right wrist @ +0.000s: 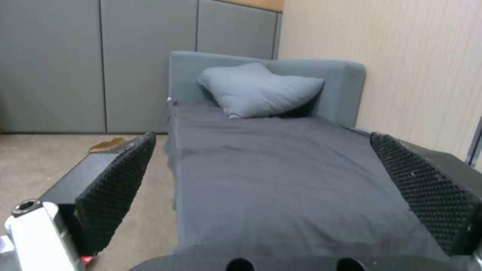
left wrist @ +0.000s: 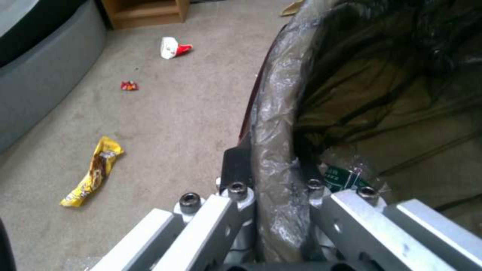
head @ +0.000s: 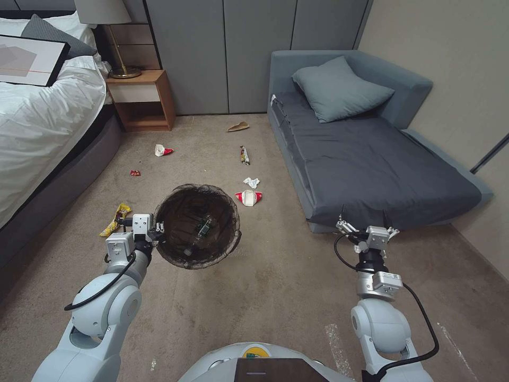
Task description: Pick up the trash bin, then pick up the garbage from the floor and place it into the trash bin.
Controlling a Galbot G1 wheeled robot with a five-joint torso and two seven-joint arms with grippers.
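- The left gripper (left wrist: 273, 188) has its fingers (left wrist: 236, 165) clenched on the rim of the trash bin (head: 197, 225), a small round bucket lined with a dark brown-black plastic bag; one finger sits outside the rim, the other inside against the liner.
- The bin hangs off the beige carpet floor (head: 275, 286), its mouth tilted toward the head camera, to the right of those fingers.
- A clear plastic bottle with a green label (left wrist: 346, 178) lies inside the bin, just beyond the inner finger.
- Outside the rim, on the floor: a yellow-brown snack wrapper (left wrist: 93, 171) nearest the fingers, a small red scrap (left wrist: 129, 86) farther out, and a crushed red-and-white paper cup (left wrist: 173, 47) beyond that.
- Past the bin lie another crushed red-and-white cup (head: 248, 197), a white crumpled tissue (head: 251, 182), a slim wrapper (head: 244, 155) and a tan paper scrap (head: 238, 127).
- The right gripper (right wrist: 261, 169) is held up near the foot of the grey-blue daybed (head: 371, 164), its black textured fingers (right wrist: 118, 184) spread wide, nothing between them.
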